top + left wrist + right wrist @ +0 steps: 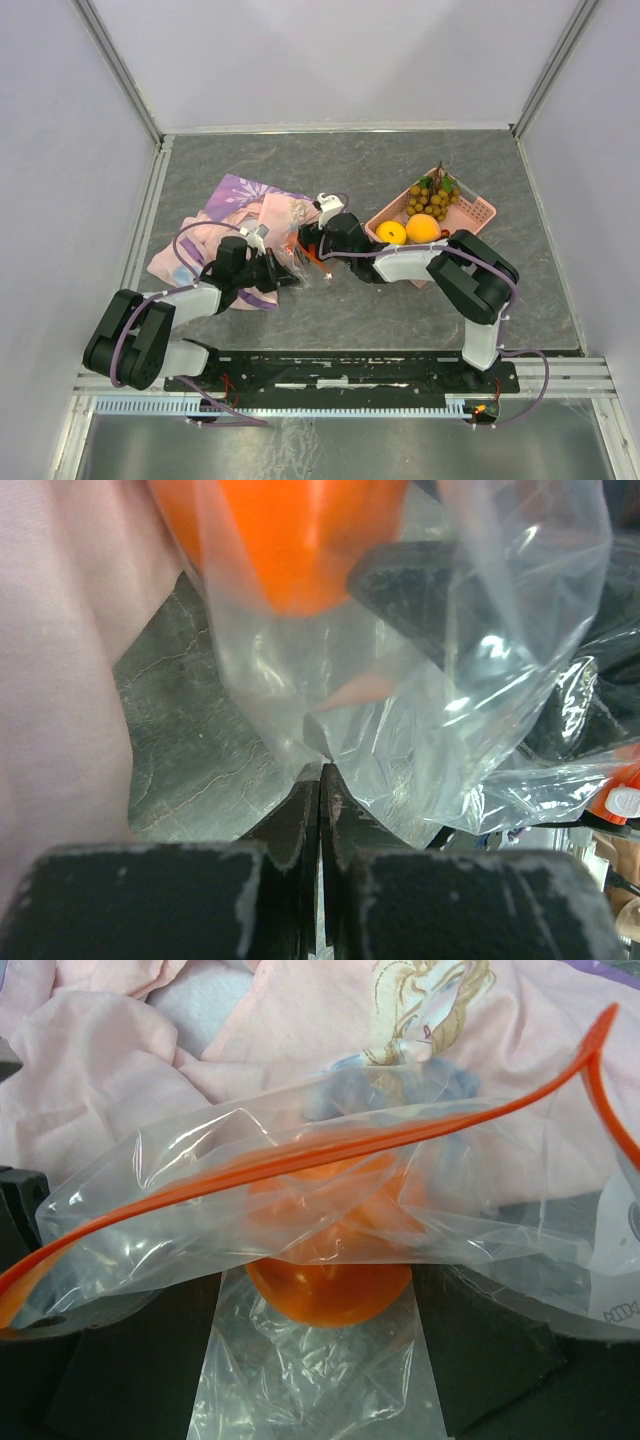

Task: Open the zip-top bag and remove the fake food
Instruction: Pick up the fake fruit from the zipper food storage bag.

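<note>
Left tool (320,780): fingers pressed together, pinching a fold of the zip-top bag (430,730) at its closed bottom edge. In the left wrist view the bag rises from the pinch toward 12 o'clock. One piece of fake food, an orange fruit (290,540), sits inside it at 12 o'clock, cut off by the top of the frame.

In the top view the bag lies just left of the middle of the desk (400,300). The left tool is at its 8 o'clock and the right tool (318,1305) at its 2 o'clock.

Right tool: fingers spread wide, one on each side of the orange fruit, with bag film between them. It cannot be told whether the pads press on the fruit. The orange-red zip strip (300,1160) runs across the right wrist view from 8 o'clock to 1 o'clock. The bag mouth beneath it appears parted.

Hard to make out: crinkled film and glare blur the fruit's outline. A pale part at 3 o'clock in the right wrist view carries marks too blurred to read.

The pink cloth (225,215) lies at 10 o'clock of the bag, reaching under it, and shows a printed blond-haired figure.

The pink basket (478,210), at 3 o'clock of the bag, holds a grape bunch (432,198), a yellow fruit (391,232) and a peach-orange fruit (423,228).
</note>
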Robot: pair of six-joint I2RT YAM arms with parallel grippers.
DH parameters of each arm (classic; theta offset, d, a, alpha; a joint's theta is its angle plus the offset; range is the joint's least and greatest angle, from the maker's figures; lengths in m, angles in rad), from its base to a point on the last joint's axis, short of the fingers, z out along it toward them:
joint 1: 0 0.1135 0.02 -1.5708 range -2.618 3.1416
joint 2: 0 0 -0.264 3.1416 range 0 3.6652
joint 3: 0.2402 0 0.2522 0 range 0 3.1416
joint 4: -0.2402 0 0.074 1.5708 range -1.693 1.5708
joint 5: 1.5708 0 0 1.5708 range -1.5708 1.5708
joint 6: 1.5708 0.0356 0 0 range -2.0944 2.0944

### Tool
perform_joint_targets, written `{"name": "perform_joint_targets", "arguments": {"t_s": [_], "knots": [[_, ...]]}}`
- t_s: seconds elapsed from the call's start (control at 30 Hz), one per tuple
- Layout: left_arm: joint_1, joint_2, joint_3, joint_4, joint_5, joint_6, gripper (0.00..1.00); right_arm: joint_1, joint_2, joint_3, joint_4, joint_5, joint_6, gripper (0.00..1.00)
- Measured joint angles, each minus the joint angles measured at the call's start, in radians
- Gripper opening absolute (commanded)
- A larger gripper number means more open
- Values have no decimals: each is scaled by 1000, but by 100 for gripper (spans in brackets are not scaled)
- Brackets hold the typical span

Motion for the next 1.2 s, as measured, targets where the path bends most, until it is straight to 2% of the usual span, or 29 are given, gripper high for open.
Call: {"name": "perform_joint_targets", "arguments": {"t_s": [0.3, 0.5, 0.67, 0.83, 0.93, 1.13, 1.2], "knots": [[0, 0, 0, 1, -2, 0, 6, 10, 91, 142, -140, 19, -5, 90], [0, -3, 0, 1, -8, -2, 16, 18, 121, 203, -197, 35, -18, 88], [0, -27, 0, 0, -10, -7, 20, 22, 145, 242, -220, 47, -30, 88], [0, -50, -5, 0, -10, -7, 21, 24, 156, 259, -230, 53, -32, 83], [0, -56, -13, 0, -12, -8, 24, 25, 156, 259, -232, 61, -34, 76], [-1, -116, -27, -29, -30, -8, 37, 26, 119, 191, -182, 85, -40, 63], [0, -156, -31, -51, -39, -8, 42, 24, 85, 147, -177, 92, -45, 62]]}}
